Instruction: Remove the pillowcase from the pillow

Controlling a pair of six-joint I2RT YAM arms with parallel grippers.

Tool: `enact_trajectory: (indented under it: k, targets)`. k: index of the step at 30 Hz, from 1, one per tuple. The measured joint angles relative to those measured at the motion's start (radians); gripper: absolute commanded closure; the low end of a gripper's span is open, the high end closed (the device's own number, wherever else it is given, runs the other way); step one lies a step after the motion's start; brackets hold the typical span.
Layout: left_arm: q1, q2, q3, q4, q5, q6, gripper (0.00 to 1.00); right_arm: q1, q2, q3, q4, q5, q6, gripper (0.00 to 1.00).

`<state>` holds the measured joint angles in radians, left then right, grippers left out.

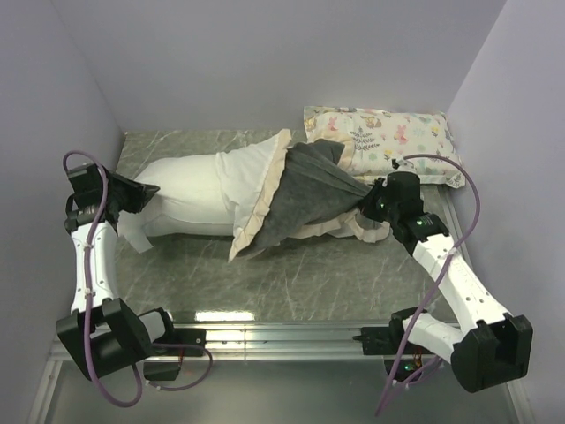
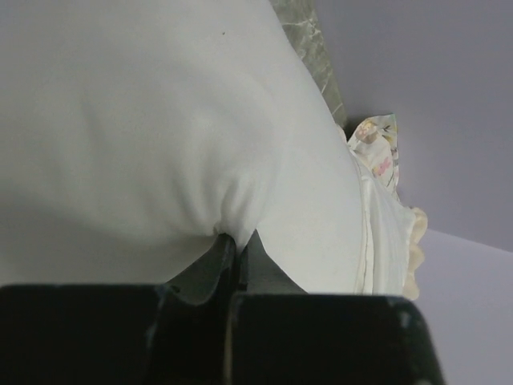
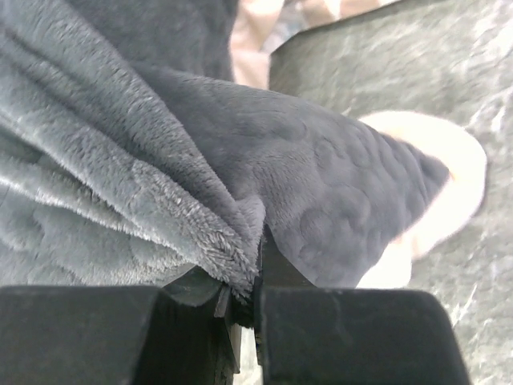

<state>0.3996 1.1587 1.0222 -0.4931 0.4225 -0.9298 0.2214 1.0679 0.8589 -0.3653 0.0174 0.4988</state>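
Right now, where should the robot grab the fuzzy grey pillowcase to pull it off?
Probably the bunched grey right end of the pillowcase, coming from the right, where the right gripper pinches it. Its frilled edge lies across the white pillow, so a rightward pull should slide it off while the left gripper pins the pillow's left corner.

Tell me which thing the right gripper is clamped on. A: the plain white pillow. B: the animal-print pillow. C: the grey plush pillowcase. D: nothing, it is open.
C: the right wrist view shows the right gripper pinching a fold of the grey plush pillowcase between shut fingers.
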Motion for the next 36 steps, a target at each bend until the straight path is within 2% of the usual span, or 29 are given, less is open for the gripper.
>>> enact_trajectory:
  k: [2,3,5,6,9,11,12,13,15,16,19,23,26,31,34,36]
  targets:
    - [0.003,-0.012,-0.036,0.031,-0.001,0.000,1.00,0.005,-0.015,-0.003,-0.011,-0.016,-0.002,0.98]
    - [0.006,-0.019,-0.062,0.046,-0.001,0.000,1.00,0.012,-0.024,-0.003,-0.018,-0.018,-0.003,0.81]
    - [0.007,-0.035,-0.106,0.070,-0.004,0.002,0.99,0.047,-0.048,-0.003,-0.033,-0.002,-0.011,0.61]
    - [0.007,-0.046,-0.130,0.079,-0.013,0.006,0.99,0.073,-0.063,-0.003,-0.043,0.022,-0.015,0.47]
    - [0.004,-0.085,-0.174,0.108,-0.058,0.029,1.00,0.155,-0.118,0.019,-0.073,0.100,-0.043,0.34]
    - [-0.007,-0.120,-0.191,0.111,-0.098,0.053,0.99,0.203,-0.139,0.084,-0.094,0.130,-0.055,0.30]
    - [-0.015,-0.136,-0.193,0.109,-0.118,0.065,0.96,0.218,-0.142,0.113,-0.092,0.135,-0.059,0.26]
    - [-0.023,-0.151,-0.194,0.106,-0.133,0.077,0.88,0.233,-0.143,0.148,-0.087,0.139,-0.063,0.24]
    - [-0.037,-0.183,-0.194,0.098,-0.151,0.107,0.71,0.251,-0.139,0.201,-0.056,0.137,-0.074,0.22]
    - [-0.043,-0.201,-0.194,0.092,-0.155,0.119,0.56,0.254,-0.126,0.220,-0.045,0.133,-0.080,0.21]
    - [-0.056,-0.261,-0.192,0.080,-0.163,0.141,0.38,0.257,-0.034,0.294,-0.018,0.113,-0.110,0.20]
    - [-0.114,-0.307,-0.134,0.051,-0.177,0.151,0.32,0.257,0.185,0.394,0.063,0.041,-0.169,0.20]
    - [-0.208,-0.299,-0.058,0.070,-0.219,0.143,0.30,0.259,0.378,0.442,0.103,-0.027,-0.209,0.19]
    - [-0.394,-0.146,0.064,0.115,-0.320,0.106,0.26,0.275,0.623,0.579,0.073,-0.084,-0.245,0.19]
    - [-0.473,0.019,0.135,0.132,-0.401,0.067,0.22,0.294,0.690,0.635,0.069,-0.088,-0.254,0.28]
    - [-0.492,0.119,0.137,0.144,-0.445,0.026,0.15,0.306,0.702,0.643,0.065,-0.081,-0.258,0.48]
